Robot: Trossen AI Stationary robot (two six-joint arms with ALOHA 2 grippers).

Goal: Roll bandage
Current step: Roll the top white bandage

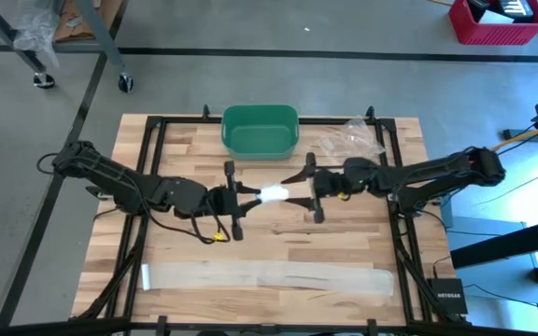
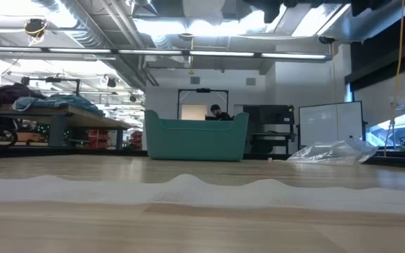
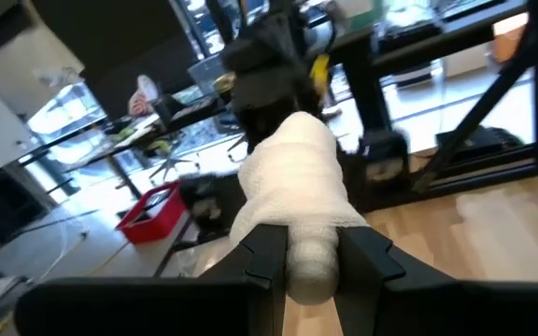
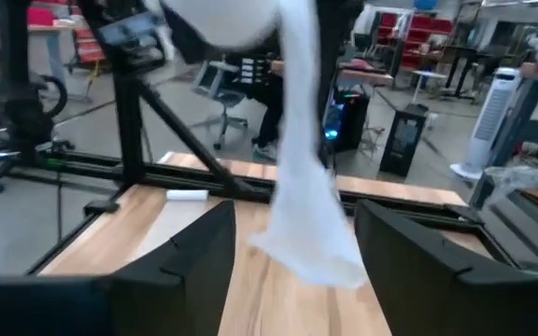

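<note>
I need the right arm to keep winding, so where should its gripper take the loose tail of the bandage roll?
Grip the hanging tail low, near its free end, coming from the right arm's side. It dangles flat between the open right gripper, while the left gripper clamps the roll.

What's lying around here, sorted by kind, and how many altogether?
Bandages: 2, a partly rolled bandage held between the arms, a flat bandage strip on the table.
Green bins: 1.
Clear plastic bags: 1.
Total: 4.
</note>
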